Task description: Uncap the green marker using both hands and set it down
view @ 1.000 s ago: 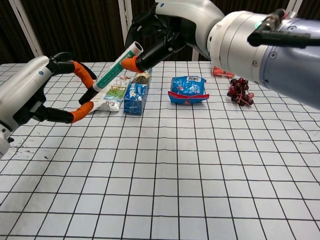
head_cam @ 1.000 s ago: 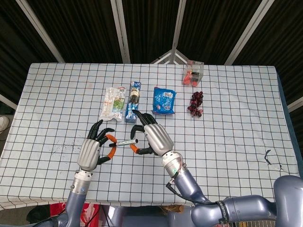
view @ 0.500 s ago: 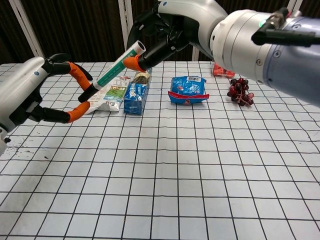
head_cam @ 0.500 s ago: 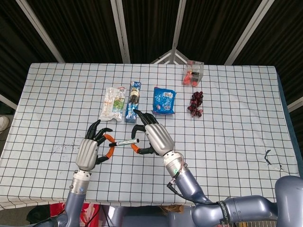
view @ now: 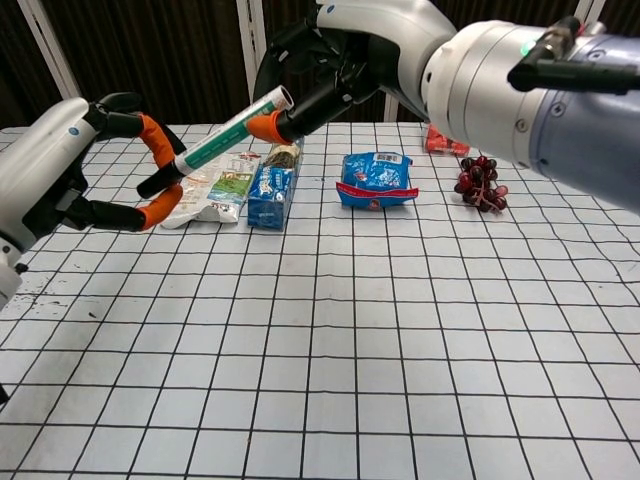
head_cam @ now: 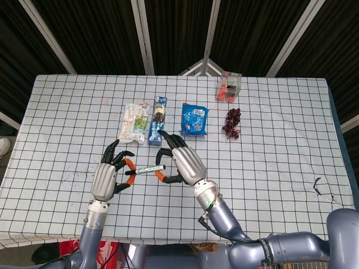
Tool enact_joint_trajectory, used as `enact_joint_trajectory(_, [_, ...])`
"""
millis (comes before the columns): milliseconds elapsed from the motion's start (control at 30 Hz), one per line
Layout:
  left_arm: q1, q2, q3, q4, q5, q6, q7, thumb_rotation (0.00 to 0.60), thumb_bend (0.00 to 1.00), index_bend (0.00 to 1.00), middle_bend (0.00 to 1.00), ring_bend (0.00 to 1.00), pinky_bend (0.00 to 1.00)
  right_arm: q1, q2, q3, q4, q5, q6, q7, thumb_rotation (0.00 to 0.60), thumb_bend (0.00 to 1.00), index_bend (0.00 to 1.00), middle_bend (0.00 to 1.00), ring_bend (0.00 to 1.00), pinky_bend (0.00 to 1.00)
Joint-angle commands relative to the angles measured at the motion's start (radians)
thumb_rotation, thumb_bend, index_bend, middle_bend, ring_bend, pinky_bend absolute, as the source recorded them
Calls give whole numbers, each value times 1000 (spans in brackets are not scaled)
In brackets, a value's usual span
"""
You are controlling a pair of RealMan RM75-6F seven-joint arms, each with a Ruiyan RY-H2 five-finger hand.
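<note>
The green marker (head_cam: 150, 168) (view: 225, 135) hangs above the table, tilted, with its white end up by my right hand (head_cam: 185, 162) (view: 340, 60), which pinches that end between orange-tipped fingers. Its dark cap (view: 158, 182) points down to the left and lies between the spread finger and thumb of my left hand (head_cam: 106, 176) (view: 60, 170). The cap sits against the upper finger, and the thumb stays a little below it, apart from it. The cap is on the marker.
Behind the hands lie a clear snack packet (head_cam: 133, 120), a blue stick pack (head_cam: 157, 120) and a blue bag (head_cam: 194, 119). Dark grapes (head_cam: 231, 124) and a clear box (head_cam: 229, 86) sit further right. The checked tablecloth (head_cam: 269, 168) covers the table.
My left hand has closed a little, so the marker's cap now lies deeper between its finger and thumb. The marker now lies a little flatter.
</note>
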Motion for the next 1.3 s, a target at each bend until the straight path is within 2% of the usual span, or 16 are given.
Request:
enact_joint_trajectory(33, [-1, -5, -2, 3, 1, 5, 7, 600, 549, 630, 363, 0, 73, -2, 1, -1, 0, -1, 0, 2, 600, 450, 913, 49, 99, 48])
enact_joint_trajectory(300, [6, -8, 0, 9, -8, 11, 19, 600, 549, 630, 362, 0, 72, -9, 7, -5, -1, -4, 1, 9, 600, 449, 912, 49, 98, 48])
enact_joint_trajectory(533, [3, 6, 21, 10, 6, -1, 16, 600, 525, 425, 279, 0, 68, -9, 7, -5, 0, -5, -1, 10, 600, 449, 917, 49, 99, 48])
enact_joint_trajectory(667, [1, 12, 24, 5, 10, -4, 11, 600, 525, 375, 270, 0, 68, -9, 7, -4, 0, -4, -1, 10, 600, 449, 917, 49, 99, 48])
enact_joint_trajectory(800, [0, 12, 26, 4, 18, 1, 8, 600, 525, 389, 282, 0, 68, -10, 8, -3, -2, -4, 0, 12, 600, 449, 917, 49, 99, 48])
enact_joint_trajectory(1033, [2, 4, 25, 10, 25, 16, 2, 600, 526, 475, 322, 0, 68, -11, 9, -3, -1, -2, -1, 13, 600, 450, 919, 49, 99, 48])
enact_joint_trajectory(1300, [4, -4, 25, 19, 25, 22, -1, 600, 526, 483, 328, 0, 68, -10, 6, -3, 5, 3, -3, 13, 600, 449, 919, 49, 99, 48])
